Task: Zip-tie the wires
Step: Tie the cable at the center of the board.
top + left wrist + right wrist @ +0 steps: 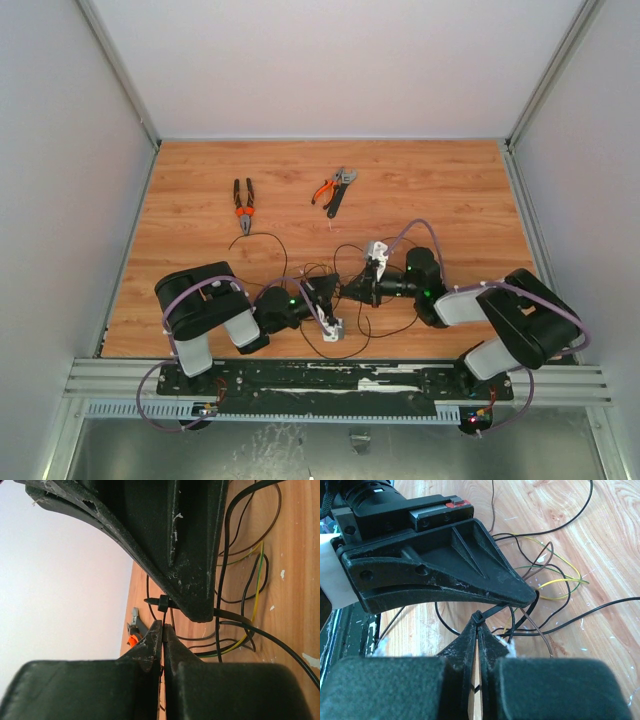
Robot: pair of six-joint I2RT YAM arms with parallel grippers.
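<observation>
left gripper [162,630] clamped shut on the zip tie [162,603], tie head just past its fingertips. right gripper [479,627] also closed, pinching the same tie from the opposite side, both sets of tips almost touching. tie held low over near-centre of table [450,190]; wires [551,555] lie in loose black, brown and yellow-green loops under and around it, can't tell if the tie encloses any. further back: black/orange pliers [243,203] left, orange-handled cutters [324,190] against a dark wrench [343,185]. tool markings too small to read

Wood-grain table [450,190]: orange-handled pliers [243,205], cutters [322,191] beside wrench [341,190], wires [268,236] sprawled near front.
</observation>
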